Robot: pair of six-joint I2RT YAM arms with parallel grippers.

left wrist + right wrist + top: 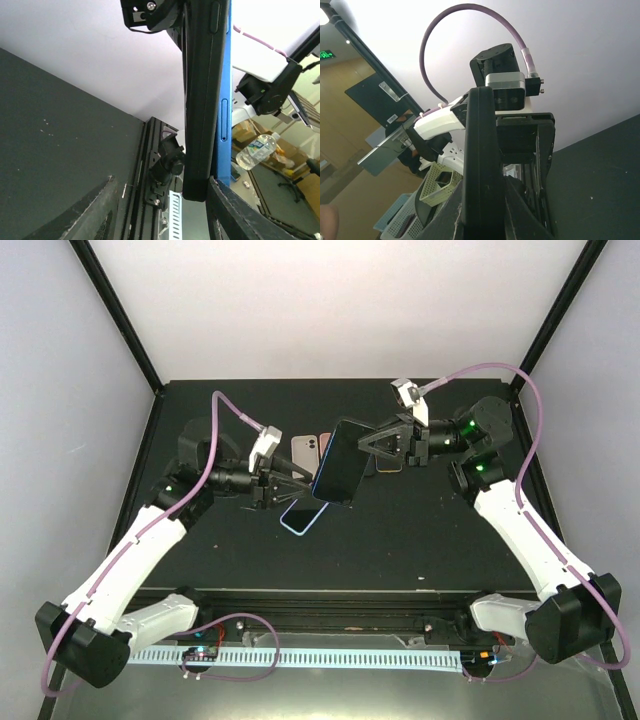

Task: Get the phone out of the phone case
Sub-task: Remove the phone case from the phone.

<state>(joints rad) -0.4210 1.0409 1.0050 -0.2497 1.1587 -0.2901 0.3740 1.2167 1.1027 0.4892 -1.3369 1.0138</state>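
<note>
The phone in its phone case [340, 462] hangs tilted above the table's middle. My right gripper [364, 445] is shut on its upper right edge. In the right wrist view the black case edge [480, 160] stands clamped between the two fingers [520, 210]. My left gripper [305, 484] reaches in from the left at the lower corner. In the left wrist view the black edge [202, 100] and a blue edge [224, 75] run side by side. Their lower end sits between my open left gripper [161, 182] fingers, against the right finger [235, 210], with a gap to the left one.
Other phones lie flat on the black table [430, 540]: a white and a pink one [305, 449] behind the left gripper, a blue-rimmed one [300, 519] below it, and another [388, 464] under the right gripper. White walls stand close on both sides.
</note>
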